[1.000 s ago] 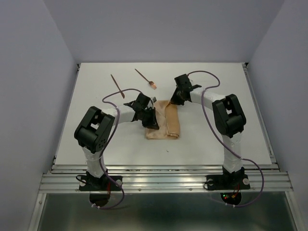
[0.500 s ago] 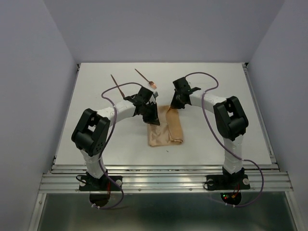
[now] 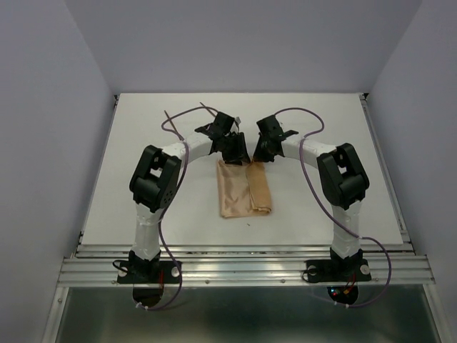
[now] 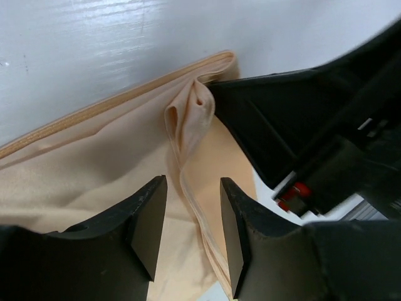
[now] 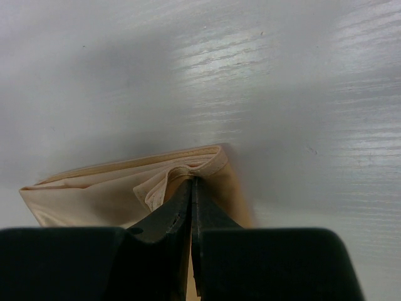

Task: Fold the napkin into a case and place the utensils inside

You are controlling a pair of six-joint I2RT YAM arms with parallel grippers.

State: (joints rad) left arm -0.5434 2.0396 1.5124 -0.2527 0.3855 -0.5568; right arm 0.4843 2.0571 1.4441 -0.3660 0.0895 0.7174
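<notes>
Napkin [image 3: 239, 191] lies mid-surface [image 3: 321, 207], folded to a flat tan oblong with a thicker doubled strip down its right side. The near edge lies flat and nothing touches it.

Both arms are at its far edge. Right end effector [image 5: 192, 182] is closed, tips pinching the puckered fold at the far right corner. Left end effector [image 4: 192, 188] is open just beside it, jaws apart over the fold ridge, gripping nothing.

Utensils [image 3: 205, 107] are further back on the far left of the surface, well apart from the napkin. Only the stick ends show, the rest is hidden behind the left arm.

Handling, my read:
- The napkin is thin, soft and light. It holds no shape and layers will slide or spring open once let go.
- Grip at a corner or a doubled edge and pinch all layers. A mid-panel pinch would likely just bunch it.
- Keep one side pinned while the other pulls, or the whole sheet drags.
- The utensils look thin, stiff and light. Take them mid-shaft, low to the surface, as they are likely to skid or pivot.
</notes>
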